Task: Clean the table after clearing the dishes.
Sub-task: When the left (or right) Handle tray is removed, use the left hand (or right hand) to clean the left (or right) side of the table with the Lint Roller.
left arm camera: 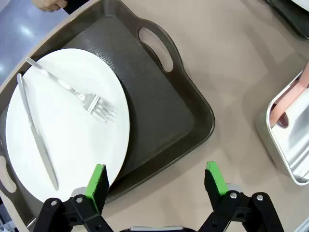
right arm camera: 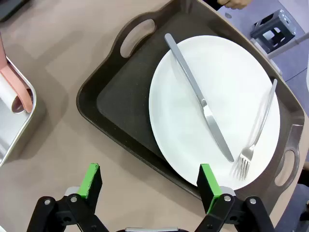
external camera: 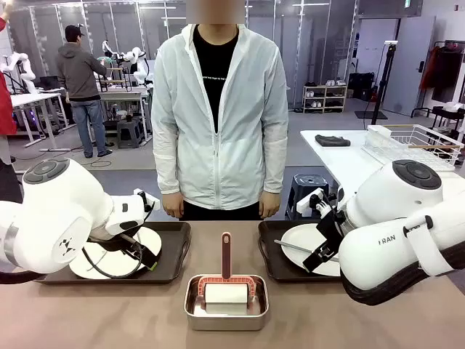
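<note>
Nothing is done yet, by my read. The table (external camera: 109, 320) still carries everything. The left tray (external camera: 174, 240) and right tray (external camera: 270, 254) sit on the far half, one each side of centre, and neither is lifted. Each holds a white plate, the left plate (left arm camera: 67, 130) and the right plate (right arm camera: 183, 135), with cutlery on top, e.g. a knife (left arm camera: 33, 125) and a fork (left arm camera: 96, 104).

The left gripper (left arm camera: 155, 169) hangs over its tray's near edge, fingers spread wide and gripping nothing. The right gripper (right arm camera: 149, 169) does the same over its own tray. Still to do: clear both trays, then clean the top.

A person (external camera: 221, 123) stands at the far edge between the trays, hands down. A steel pan (external camera: 190, 309) sits near-centre, between the trays but clear of them. The pink-handled roller (external camera: 226, 293) in it looks like the cleaning tool and is untouched. Nothing blocks either tray. The pan covers part of the table, so it will probably need shifting.
</note>
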Action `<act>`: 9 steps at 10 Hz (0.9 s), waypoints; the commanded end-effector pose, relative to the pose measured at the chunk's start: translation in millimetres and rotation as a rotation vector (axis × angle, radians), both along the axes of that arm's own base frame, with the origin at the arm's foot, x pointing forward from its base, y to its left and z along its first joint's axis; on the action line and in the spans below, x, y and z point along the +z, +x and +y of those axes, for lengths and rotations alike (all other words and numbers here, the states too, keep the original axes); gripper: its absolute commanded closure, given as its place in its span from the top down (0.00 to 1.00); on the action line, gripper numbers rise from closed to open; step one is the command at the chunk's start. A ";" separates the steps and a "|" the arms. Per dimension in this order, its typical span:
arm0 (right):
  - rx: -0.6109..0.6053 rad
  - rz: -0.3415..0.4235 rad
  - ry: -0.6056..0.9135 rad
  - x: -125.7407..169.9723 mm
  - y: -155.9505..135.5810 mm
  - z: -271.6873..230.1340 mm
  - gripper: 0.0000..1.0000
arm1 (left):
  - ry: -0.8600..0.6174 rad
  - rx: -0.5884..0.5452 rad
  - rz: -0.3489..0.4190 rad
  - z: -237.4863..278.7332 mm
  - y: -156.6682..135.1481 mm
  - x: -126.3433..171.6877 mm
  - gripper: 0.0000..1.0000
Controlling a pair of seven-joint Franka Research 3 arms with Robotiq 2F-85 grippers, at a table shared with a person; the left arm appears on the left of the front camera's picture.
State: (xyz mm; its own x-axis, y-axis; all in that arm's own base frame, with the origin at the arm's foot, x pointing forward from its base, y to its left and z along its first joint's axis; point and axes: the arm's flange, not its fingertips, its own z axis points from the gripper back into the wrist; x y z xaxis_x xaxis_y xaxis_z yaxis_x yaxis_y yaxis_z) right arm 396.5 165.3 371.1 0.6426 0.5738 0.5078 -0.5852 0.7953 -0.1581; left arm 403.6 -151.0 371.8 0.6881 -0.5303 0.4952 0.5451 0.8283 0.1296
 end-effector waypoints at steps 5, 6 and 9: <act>0.000 0.000 0.000 0.0 0.0 0.0 1.00 | 0.000 0.000 0.000 -0.2 -0.1 0.0 1.00; 0.000 0.000 0.000 0.0 0.0 0.0 1.00 | 0.000 0.000 0.000 -0.2 -0.1 0.0 1.00; 0.000 0.000 0.000 0.0 0.0 0.0 1.00 | 0.000 0.000 0.000 -0.2 -0.1 0.0 1.00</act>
